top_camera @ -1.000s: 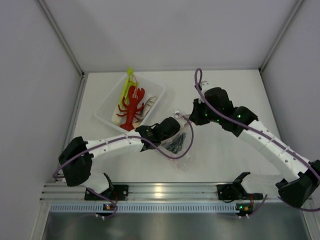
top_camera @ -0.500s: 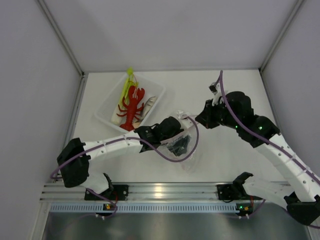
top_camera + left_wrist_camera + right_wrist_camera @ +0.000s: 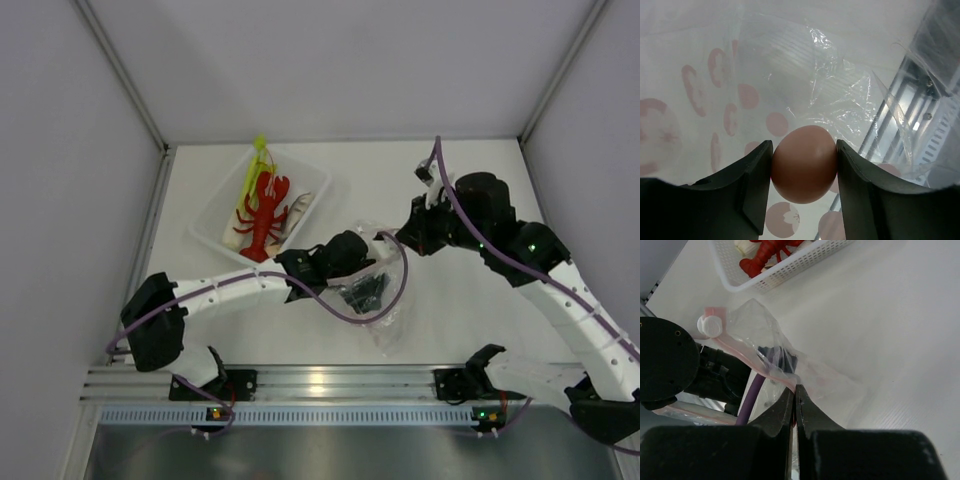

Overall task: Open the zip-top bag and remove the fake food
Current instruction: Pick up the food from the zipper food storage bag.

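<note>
The zip-top bag is held up over mid-table, clear with pale pink dots. My left gripper is inside the bag, shut on a small pinkish-beige round piece; the dotted bag wall surrounds it. My right gripper is shut on the bag's pink zip edge, its fingertips pinching the plastic. The red lobster and the green-and-white leek lie in the tray. A pale piece lies beside the lobster. I cannot pick out the grey fish.
The white tray stands at the back left; the right wrist view shows its slotted wall with the lobster inside. The left arm's purple cable loops over the bag. Grey walls enclose the table; a metal rail runs along the front.
My right arm has swung right and up with the bag's edge. My left gripper and the bag have shifted right.
</note>
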### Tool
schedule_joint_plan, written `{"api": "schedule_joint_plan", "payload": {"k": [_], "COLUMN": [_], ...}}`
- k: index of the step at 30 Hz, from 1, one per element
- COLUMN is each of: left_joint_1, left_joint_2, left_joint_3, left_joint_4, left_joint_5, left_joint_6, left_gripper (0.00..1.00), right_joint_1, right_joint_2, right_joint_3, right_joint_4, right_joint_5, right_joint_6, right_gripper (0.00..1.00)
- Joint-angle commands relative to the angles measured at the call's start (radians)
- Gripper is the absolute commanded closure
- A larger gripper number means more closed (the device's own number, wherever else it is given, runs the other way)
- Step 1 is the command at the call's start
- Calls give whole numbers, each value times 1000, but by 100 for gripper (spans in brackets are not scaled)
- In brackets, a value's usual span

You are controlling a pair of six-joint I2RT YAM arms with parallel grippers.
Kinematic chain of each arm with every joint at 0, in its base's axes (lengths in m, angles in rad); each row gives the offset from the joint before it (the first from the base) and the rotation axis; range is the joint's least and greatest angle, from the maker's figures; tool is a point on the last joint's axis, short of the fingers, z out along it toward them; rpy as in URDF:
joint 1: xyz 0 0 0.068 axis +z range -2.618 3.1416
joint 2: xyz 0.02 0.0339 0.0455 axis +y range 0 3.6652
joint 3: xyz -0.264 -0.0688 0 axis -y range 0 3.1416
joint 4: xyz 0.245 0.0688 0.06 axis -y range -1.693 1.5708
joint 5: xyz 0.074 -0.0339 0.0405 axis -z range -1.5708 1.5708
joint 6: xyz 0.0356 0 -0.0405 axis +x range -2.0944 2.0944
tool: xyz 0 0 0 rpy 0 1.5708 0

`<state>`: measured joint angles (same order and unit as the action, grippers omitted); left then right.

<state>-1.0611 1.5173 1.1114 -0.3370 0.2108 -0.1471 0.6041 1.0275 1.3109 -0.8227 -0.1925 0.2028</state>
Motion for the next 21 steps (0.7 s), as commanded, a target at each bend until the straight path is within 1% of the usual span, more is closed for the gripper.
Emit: {"api": "schedule_joint_plan", "payload": {"k": [1,2,4,5,7,10,13,14,17,21], "left_joint_1": [-27,-27,-27,-27,-27,-27,-28,-30,-48,-83], "left_joint_2": [15,18,24,29,44,75,106,116,138,156], "left_joint_3": [54,59,70,79,93,107,116,119,120,119], "left_joint_4": [44,44,44,46,46,47,47,49,49,49], "left_joint_5": [-103,-198,-292,-300,-268,-272,-257,-263,-309,-343], "left_joint_6": [75,67,50,50,83,124,185,196,247,325], "left_gripper": [100,100,100,100,100,100,100,100,100,100], "right_joint_1": [37,45,59,62,63,65,68,68,68,69], "right_joint_2": [-24,-32,-72,-82,-113,-133,-126,-121,-103,-72], "right_joint_3": [31,27,-2,-10,-35,-47,-32,-26,-3,39], "right_joint_4": [19,16,26,31,52,74,69,60,56,37], "right_joint_5": [-68,-85,-110,-111,-142,-220,-190,-153,-111,-111], "right_joint_6": [-68,-71,-75,-69,-62,-45,-40,-39,-29,-40], "right_gripper": [100,100,100,100,100,100,100,100,100,100]}}
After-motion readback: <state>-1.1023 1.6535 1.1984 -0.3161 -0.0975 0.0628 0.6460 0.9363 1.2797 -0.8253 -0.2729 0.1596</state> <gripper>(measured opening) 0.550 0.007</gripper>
